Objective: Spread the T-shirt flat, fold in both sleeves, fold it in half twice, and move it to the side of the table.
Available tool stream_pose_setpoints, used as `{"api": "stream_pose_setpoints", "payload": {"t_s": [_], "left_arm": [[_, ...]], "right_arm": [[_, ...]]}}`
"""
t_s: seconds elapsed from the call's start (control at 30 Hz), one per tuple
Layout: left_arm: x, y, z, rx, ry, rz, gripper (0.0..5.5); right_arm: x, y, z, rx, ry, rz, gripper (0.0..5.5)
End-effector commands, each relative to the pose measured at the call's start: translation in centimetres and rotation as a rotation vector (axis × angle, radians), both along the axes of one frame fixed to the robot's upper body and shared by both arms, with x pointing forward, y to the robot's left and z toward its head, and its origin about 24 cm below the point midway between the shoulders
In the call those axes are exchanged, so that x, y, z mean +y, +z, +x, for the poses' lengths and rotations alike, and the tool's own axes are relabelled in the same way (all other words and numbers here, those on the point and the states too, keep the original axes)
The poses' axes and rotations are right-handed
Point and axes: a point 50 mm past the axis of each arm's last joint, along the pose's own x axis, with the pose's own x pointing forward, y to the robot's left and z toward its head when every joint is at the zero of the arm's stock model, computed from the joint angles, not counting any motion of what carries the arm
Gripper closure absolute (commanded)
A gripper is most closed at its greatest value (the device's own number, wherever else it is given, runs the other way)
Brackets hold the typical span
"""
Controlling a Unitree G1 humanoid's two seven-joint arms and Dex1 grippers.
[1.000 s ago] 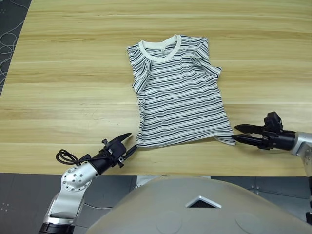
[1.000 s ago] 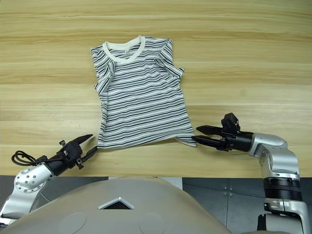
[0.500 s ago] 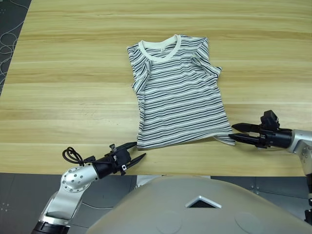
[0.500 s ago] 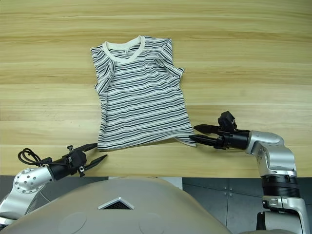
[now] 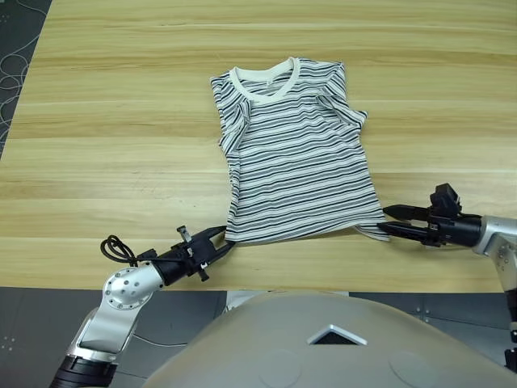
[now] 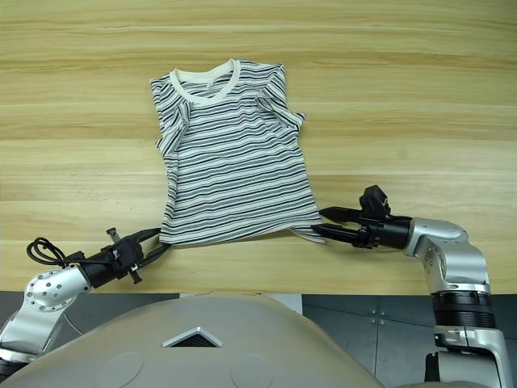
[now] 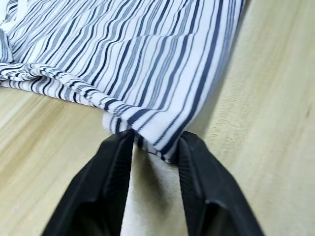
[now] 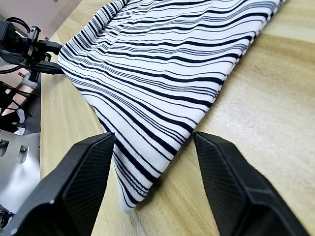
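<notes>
A black-and-white striped T-shirt (image 5: 299, 153) lies on the wooden table (image 5: 121, 121), cream collar far from me, hem near me. Both sleeves are bunched in against the body. My left gripper (image 5: 220, 239) sits low at the hem's left corner, open; in the left wrist view that corner (image 7: 162, 142) lies between the fingertips (image 7: 120, 142). My right gripper (image 5: 384, 219) is at the hem's right corner, open, with its fingers (image 8: 98, 152) on either side of the cloth edge (image 8: 147, 147).
The table's front edge (image 5: 339, 289) runs just behind both grippers. Bare wood stretches wide to the left and right of the shirt. A black cable loop (image 5: 113, 247) hangs off my left wrist. Loose cables (image 5: 12, 73) lie on the floor beyond the table's left edge.
My left gripper dropped toward the table edge, then came forward to the hem's left corner. The right gripper crept slightly toward the right corner. The shirt has not moved.
</notes>
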Motion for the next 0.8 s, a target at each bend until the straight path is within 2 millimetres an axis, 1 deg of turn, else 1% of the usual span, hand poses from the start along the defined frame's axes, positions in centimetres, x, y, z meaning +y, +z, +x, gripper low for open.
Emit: {"api": "stream_pose_setpoints", "payload": {"t_s": [0.03,0.13,0.2,0.4,0.57,0.8], "left_arm": [[0.4,-1.4,-2.3,0.164,-0.041,0.042,4.59],[0.4,-1.3,-2.2,0.167,-0.037,0.032,5.15],[0.5,-1.3,-2.2,0.166,-0.029,0.032,5.38],[0.8,-1.4,-2.1,0.162,-0.002,0.035,5.38],[0.8,-1.3,-1.8,0.141,0.027,0.032,5.38],[0.4,-1.3,-1.7,0.124,0.041,0.023,5.38]], "right_arm": [[-0.1,-0.7,-0.2,0.042,-0.031,-0.023,2.51],[0.0,-0.7,-0.1,0.041,-0.034,-0.02,2.51],[0.0,-0.7,-0.1,0.043,-0.027,-0.013,2.51],[0.1,-0.7,-0.7,0.061,0.021,0.004,2.51],[-1.0,-1.5,-2.0,0.114,0.094,-0.084,2.51],[-2.5,-1.6,-2.3,0.128,0.097,-0.133,2.51]]}}
